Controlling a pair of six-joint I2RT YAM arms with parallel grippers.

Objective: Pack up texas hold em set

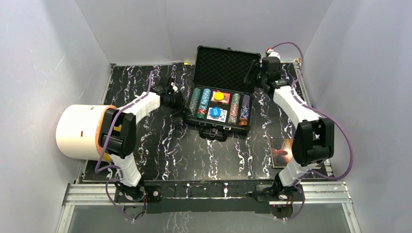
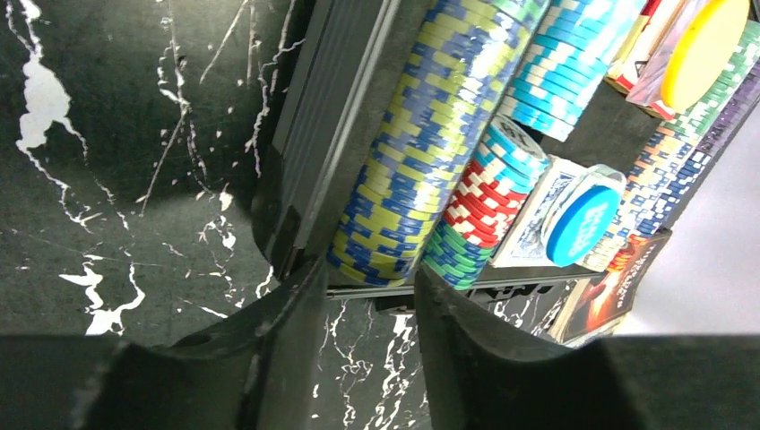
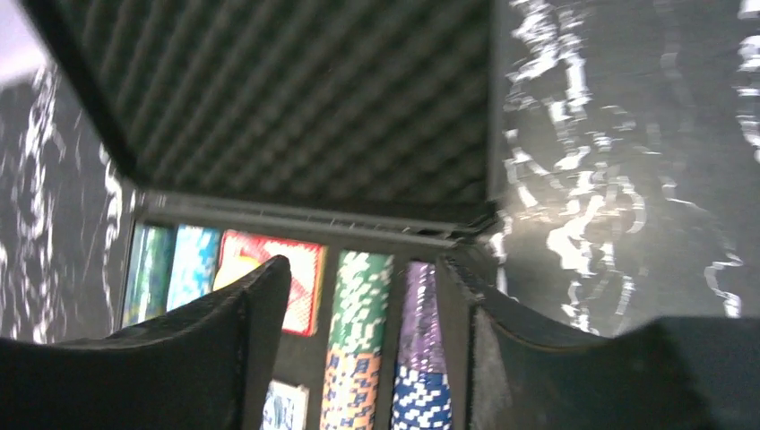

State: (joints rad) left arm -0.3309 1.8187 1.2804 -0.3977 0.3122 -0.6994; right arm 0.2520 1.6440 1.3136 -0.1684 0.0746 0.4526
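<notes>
Now fold the foam-lined lid [image 1: 227, 65] onto the black rectangular hard case [image 1: 218, 125], open on the marbled tabletop [image 1: 160, 145] with multicoloured poker chips [image 1: 195, 99] loaded. Steady the left wall with left gripper [image 2: 367, 278], spread and empty; hook right gripper [image 3: 363, 269], spread and empty, behind the lid's edge, lowering evenly.

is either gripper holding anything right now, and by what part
Nothing is held. The left gripper is open by the left end of the case; the right gripper is open near the right edge of the lid.
</notes>
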